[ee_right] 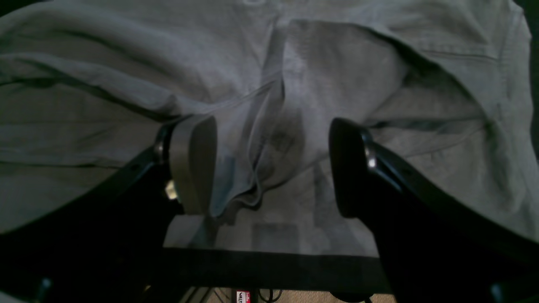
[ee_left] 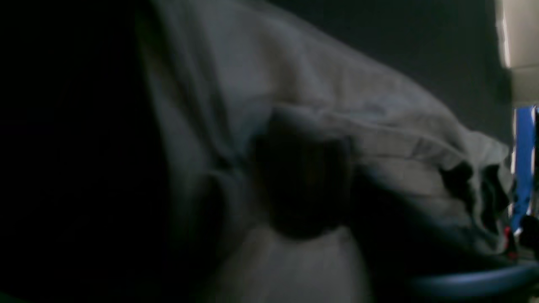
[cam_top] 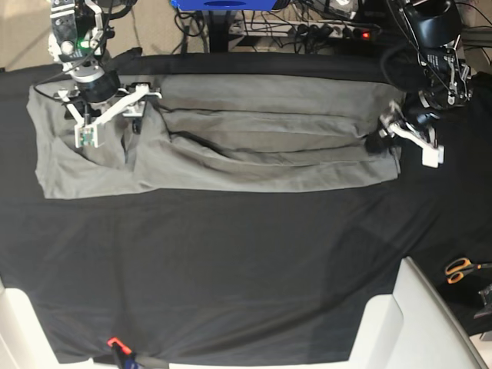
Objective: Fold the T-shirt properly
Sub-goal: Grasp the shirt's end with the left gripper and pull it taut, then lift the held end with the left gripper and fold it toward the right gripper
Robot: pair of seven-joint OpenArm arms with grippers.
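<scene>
Across the upper half of the base view, the T-shirt (cam_top: 254, 146) lies part-folded lengthwise on the black bench (cam_top: 231, 269). Your right pincer (ee_right: 269, 168) hovers spread over a crease; the left pincer (cam_top: 384, 138) looks pinched on the hem. Next, grip and fold together.

A table draped in a black table cloth (cam_top: 231, 261) carries everything here. The light-grey T-shirt (cam_top: 231, 146) lies spread and wrinkled along its far side, stretched from left to right. Near the right edge, a pair of orange-handled scissors (cam_top: 460, 270) rests on the cloth, well apart from the shirt
</scene>
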